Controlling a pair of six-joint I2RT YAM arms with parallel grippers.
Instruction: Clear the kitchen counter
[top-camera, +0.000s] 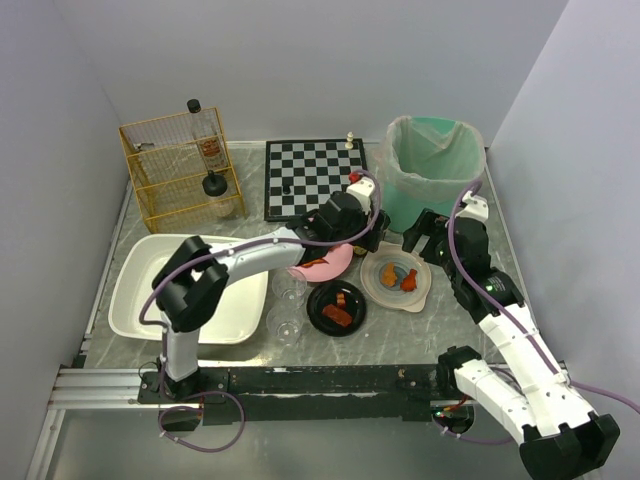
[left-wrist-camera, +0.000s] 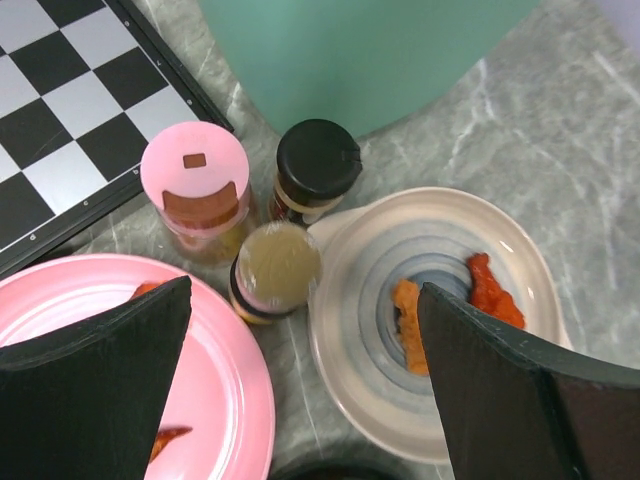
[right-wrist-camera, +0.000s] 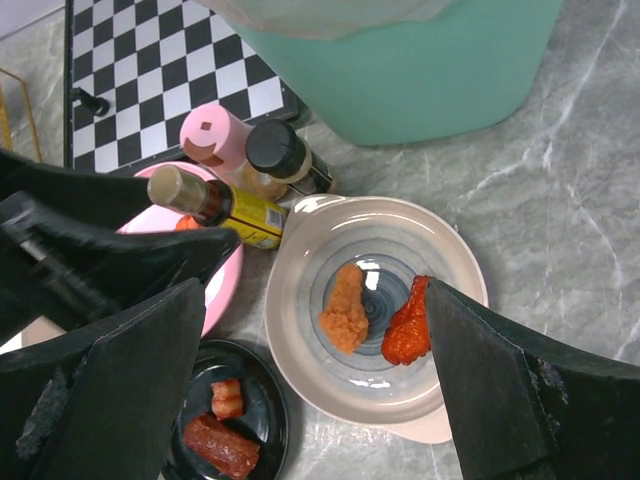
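The grey marble kitchen counter (top-camera: 470, 330) holds a beige bowl (top-camera: 398, 280) with an orange piece (right-wrist-camera: 345, 305) and a red drumstick (right-wrist-camera: 405, 325). It also holds a pink plate (top-camera: 325, 262) and a black plate (top-camera: 337, 307) with sausage pieces (right-wrist-camera: 212, 445). A pink-lidded jar (left-wrist-camera: 195, 190), a black-lidded jar (left-wrist-camera: 315, 170) and a yellow-labelled bottle (left-wrist-camera: 277, 270) stand between the chessboard and the bowl. My left gripper (left-wrist-camera: 300, 385) is open above the gap between pink plate and bowl, the bottle just ahead of it. My right gripper (right-wrist-camera: 315, 390) is open over the bowl (right-wrist-camera: 375, 300).
A green bin (top-camera: 432, 170) with a liner stands at the back right, close behind the jars. A chessboard (top-camera: 315, 178) with pieces lies at the back middle. A yellow wire rack (top-camera: 180, 165) holds bottles at back left. A white tub (top-camera: 190, 285) and two glasses (top-camera: 288, 290) are at the left.
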